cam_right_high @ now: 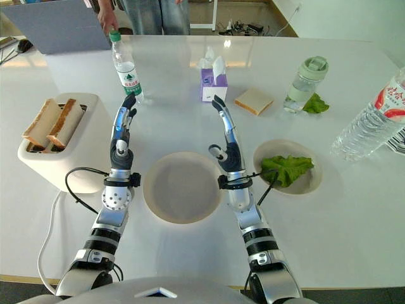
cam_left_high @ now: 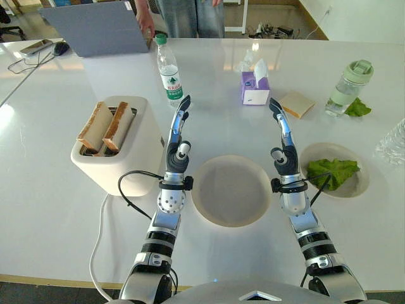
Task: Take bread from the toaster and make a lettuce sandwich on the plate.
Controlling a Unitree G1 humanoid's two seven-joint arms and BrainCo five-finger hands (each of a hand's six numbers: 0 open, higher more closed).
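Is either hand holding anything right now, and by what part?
Nothing is held. The left hand and right hand are both open, fingers straight, on either side of the plate; the bread sits in the toaster.

Black hands [cam_left_high: 178, 151], blue-edged fingers [cam_left_high: 181, 117], perforated silver wrists [cam_left_high: 171, 201], ribbed silver-black forearms [cam_left_high: 156, 237], black cables [cam_left_high: 139, 171].

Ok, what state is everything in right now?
Toaster: two bread slices up in its slots.
Plate: empty.
Lettuce: in the dish, untouched.
Left hand: open, holding nothing.
Right hand: open, holding nothing.
Loose slice: flat on the table.
Bottle by toaster: upright, capped.
Tumbler: upright, lid on.
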